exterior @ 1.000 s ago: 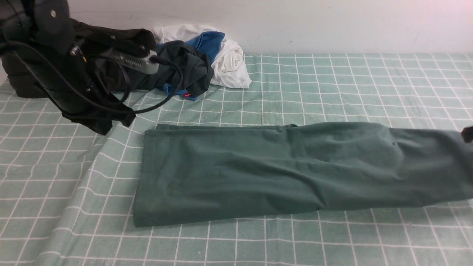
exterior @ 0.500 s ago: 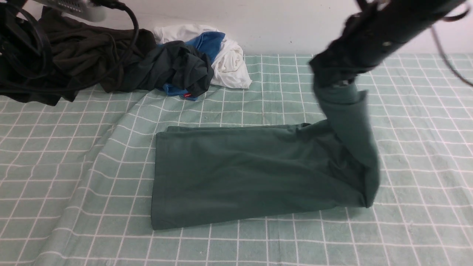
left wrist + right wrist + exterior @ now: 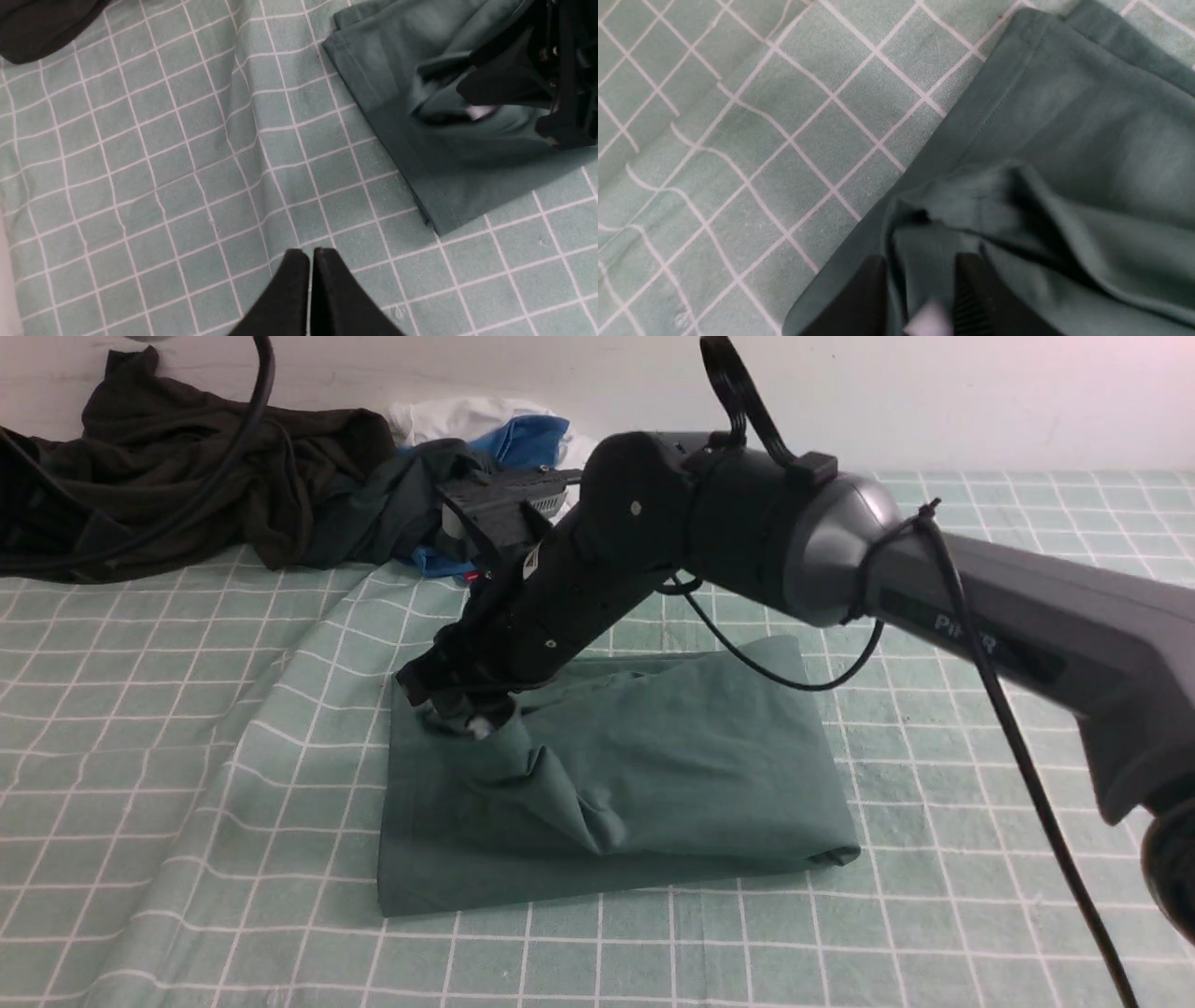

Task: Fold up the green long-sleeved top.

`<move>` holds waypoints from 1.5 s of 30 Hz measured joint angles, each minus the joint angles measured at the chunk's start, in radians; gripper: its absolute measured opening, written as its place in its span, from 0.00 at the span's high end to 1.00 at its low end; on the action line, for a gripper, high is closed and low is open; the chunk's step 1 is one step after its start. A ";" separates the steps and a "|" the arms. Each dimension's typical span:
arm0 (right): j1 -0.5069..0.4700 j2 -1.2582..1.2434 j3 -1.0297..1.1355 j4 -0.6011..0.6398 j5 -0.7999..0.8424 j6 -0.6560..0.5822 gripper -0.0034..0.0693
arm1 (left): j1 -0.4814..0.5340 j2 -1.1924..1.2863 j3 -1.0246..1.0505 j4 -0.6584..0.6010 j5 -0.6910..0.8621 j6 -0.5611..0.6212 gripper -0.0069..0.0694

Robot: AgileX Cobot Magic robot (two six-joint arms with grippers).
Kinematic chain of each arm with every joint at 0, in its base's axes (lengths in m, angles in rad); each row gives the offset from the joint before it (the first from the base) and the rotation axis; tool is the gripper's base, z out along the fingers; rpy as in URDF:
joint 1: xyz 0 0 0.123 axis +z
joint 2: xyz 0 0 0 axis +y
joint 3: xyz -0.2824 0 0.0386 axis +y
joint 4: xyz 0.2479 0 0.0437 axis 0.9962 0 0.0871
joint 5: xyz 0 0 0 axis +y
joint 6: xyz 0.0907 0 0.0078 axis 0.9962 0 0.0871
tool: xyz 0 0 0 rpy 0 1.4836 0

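The green long-sleeved top lies folded on the checked cloth, its right part doubled over to the left. My right gripper is at the top's far left corner, opening on a bunch of its fabric that rises in a peak to the jaws. In the right wrist view the fingers part around green fabric of the top. My left gripper is shut and empty, above bare cloth, apart from the top's near left corner. The logo is hidden.
A blackish-brown garment is heaped at the back left, with a very dark green garment and blue and white clothes beside it by the wall. The green checked cloth is wrinkled left of the top.
My right arm swept from the right edge across to the left, carrying the top's right end over and folding it onto the left half. The left arm rose to the left edge of the front view.
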 joint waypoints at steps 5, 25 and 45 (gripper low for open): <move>-0.050 -0.056 -0.073 -0.145 0.201 -0.001 0.30 | 0.000 -0.001 0.049 -0.070 -0.031 0.000 0.91; -0.206 -0.990 0.812 -0.365 -0.065 0.061 0.86 | -0.071 -0.534 0.663 0.033 -0.289 -0.101 0.91; -0.206 -1.809 1.337 -0.338 -0.373 0.146 0.97 | -0.071 -1.030 0.891 0.140 -0.395 -0.217 0.91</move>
